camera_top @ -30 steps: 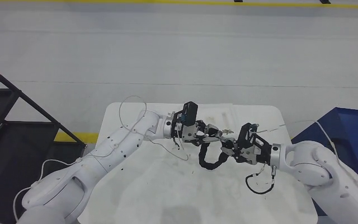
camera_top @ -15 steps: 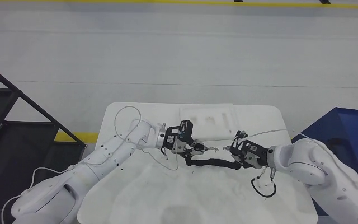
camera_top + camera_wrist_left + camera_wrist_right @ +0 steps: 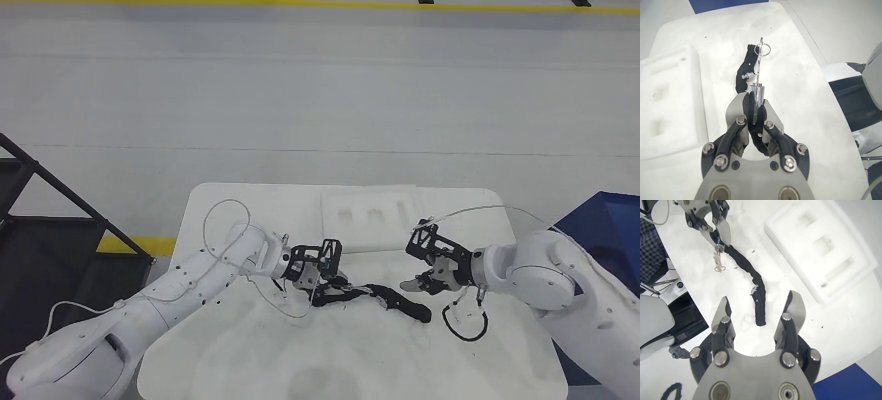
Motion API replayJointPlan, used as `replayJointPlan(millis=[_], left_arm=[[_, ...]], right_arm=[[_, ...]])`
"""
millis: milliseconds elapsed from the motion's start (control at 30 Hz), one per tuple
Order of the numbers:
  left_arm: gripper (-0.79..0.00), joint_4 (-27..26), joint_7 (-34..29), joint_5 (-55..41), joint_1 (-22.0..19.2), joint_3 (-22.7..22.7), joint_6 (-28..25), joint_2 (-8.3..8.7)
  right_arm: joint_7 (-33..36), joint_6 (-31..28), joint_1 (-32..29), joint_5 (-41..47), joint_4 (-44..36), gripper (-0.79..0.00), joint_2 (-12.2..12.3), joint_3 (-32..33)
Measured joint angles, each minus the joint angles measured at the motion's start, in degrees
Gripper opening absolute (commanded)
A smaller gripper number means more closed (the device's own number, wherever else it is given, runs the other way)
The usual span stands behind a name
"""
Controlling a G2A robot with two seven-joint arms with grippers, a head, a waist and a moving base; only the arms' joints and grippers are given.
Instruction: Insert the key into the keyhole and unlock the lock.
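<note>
My left gripper (image 3: pixel 753 101) is shut on the lock's silver cylinder (image 3: pixel 757 92), low over the table. The key (image 3: pixel 759 60) stands in the keyhole with its ring (image 3: pixel 762 49) hanging at the far end. The lock's black sleeved cable (image 3: pixel 753 275) lies stretched across the table, and its metal pin end (image 3: pixel 747 76) is free of the cylinder. My right gripper (image 3: pixel 759 300) is open just above the cable's far tip (image 3: pixel 761 321), holding nothing. From above, the left gripper (image 3: pixel 325 285) and the right gripper (image 3: pixel 422 282) face each other with the cable (image 3: pixel 395 297) between them.
A white foam tray (image 3: pixel 370 215) with rectangular recesses sits at the table's back edge. A thin black cord loop (image 3: pixel 465 325) hangs by the right wrist. A blue object (image 3: pixel 600 230) stands off the table's right side.
Both arms came down to the table and moved apart. The cable went from a hanging loop to a straight line, and the right gripper let go of its end and opened.
</note>
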Motion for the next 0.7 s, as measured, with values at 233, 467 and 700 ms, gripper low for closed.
replayJointPlan(millis=[233, 467, 700], left_arm=[[0.000, 1.22, -2.16, -0.58, -1.35, 4.10, 0.00, -1.43], [0.000, 4.40, 1.86, -3.74, -4.05, 5.48, 0.00, -2.40], [0.000, 7.07, 9.92, -6.19, -8.22, 3.24, 0.00, -1.07]], right_arm=[[-3.44, -2.57, -2.20, 2.67, -1.12, 0.000, 0.80, 4.90], [-6.85, -6.31, -2.97, 5.65, 0.63, 0.000, 0.84, 6.69], [-11.48, -12.60, 1.66, 8.11, 6.80, 0.000, -0.59, 3.97]])
